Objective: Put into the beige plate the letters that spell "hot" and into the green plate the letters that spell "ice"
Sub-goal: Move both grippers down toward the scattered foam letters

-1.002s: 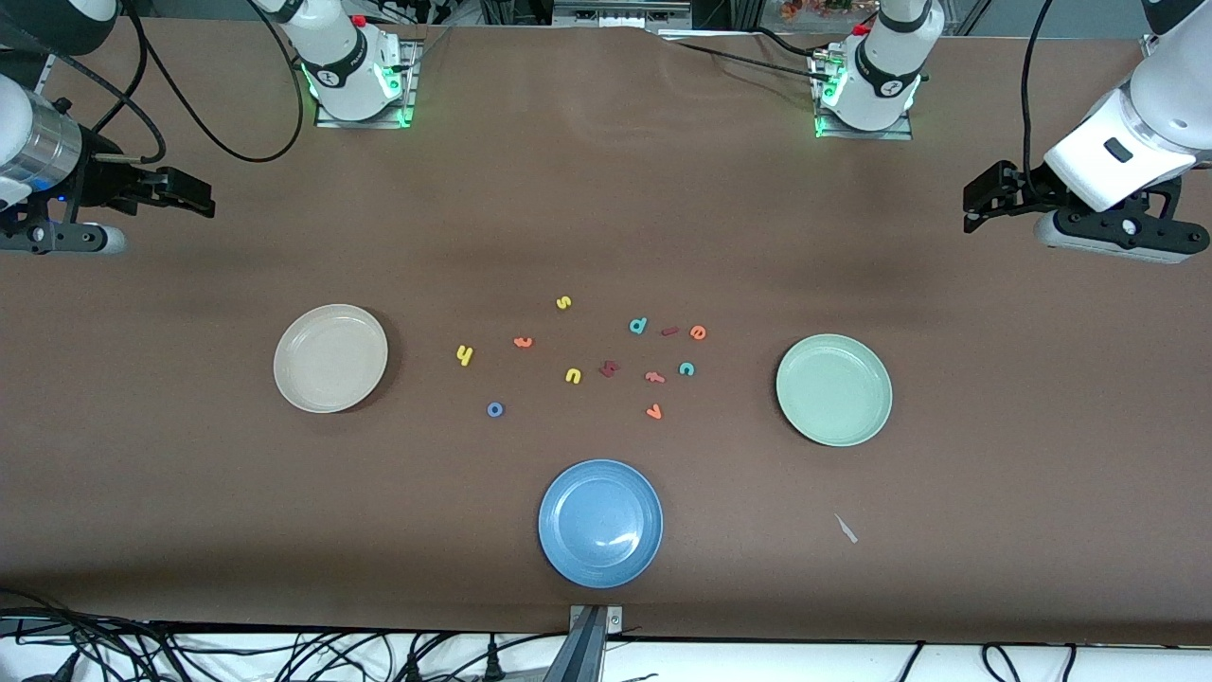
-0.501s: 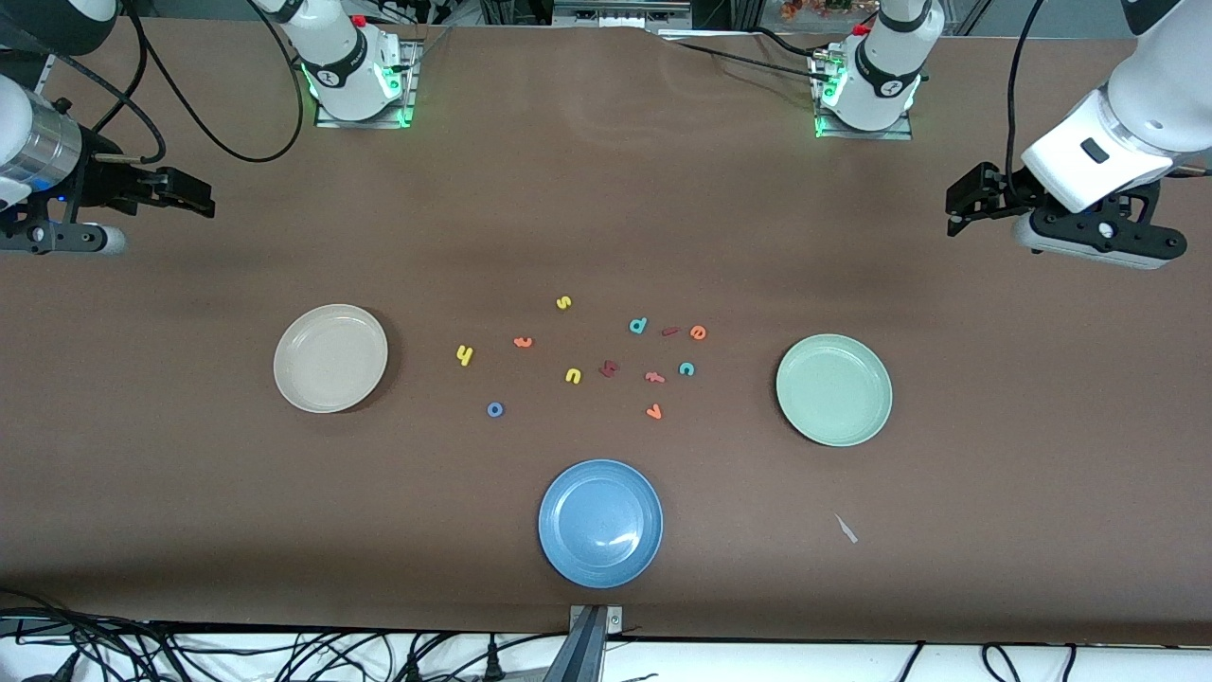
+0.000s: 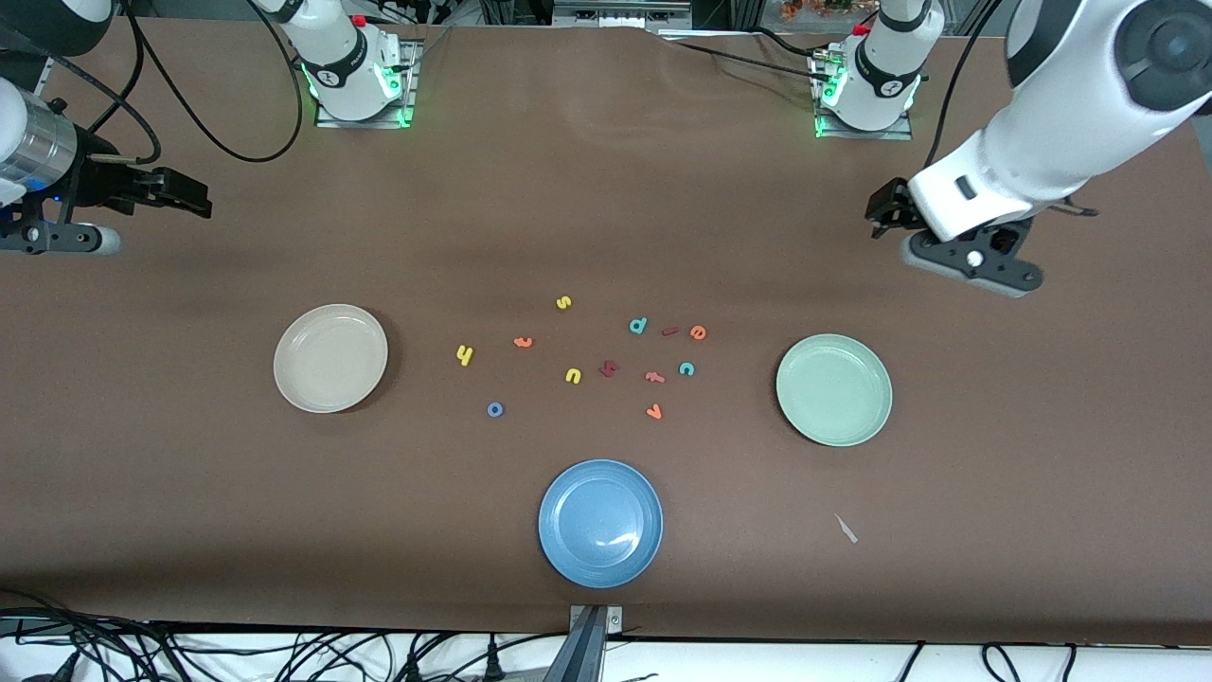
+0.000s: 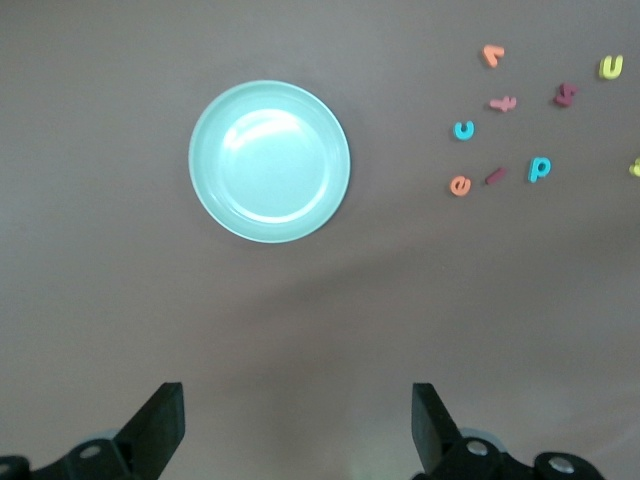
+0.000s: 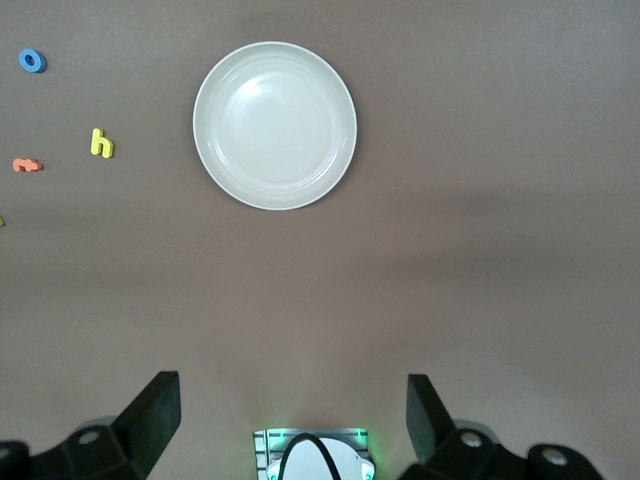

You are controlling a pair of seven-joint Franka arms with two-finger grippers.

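Now, the yellow h point(image 3: 464, 355), orange m point(image 3: 523, 342) and blue o point(image 3: 495, 409) lie on the desk point(image 3: 606, 208) between the beige plate point(image 3: 330, 358) and the other letters. Dark red i point(image 3: 669, 332), orange e point(image 3: 698, 332) and teal c point(image 3: 686, 368) sit near the green plate point(image 3: 834, 389). Both plates hold nothing. Left tool point(image 4: 298, 425) hangs released over bare desk near the green plate; right tool point(image 5: 292, 418), released too, waits over the desk's end.

Brown table point(image 3: 189, 493), beige plate point(image 3: 330, 358), green plate point(image 3: 834, 389), blue plate point(image 3: 600, 523), scattered foam letters point(image 3: 573, 376)
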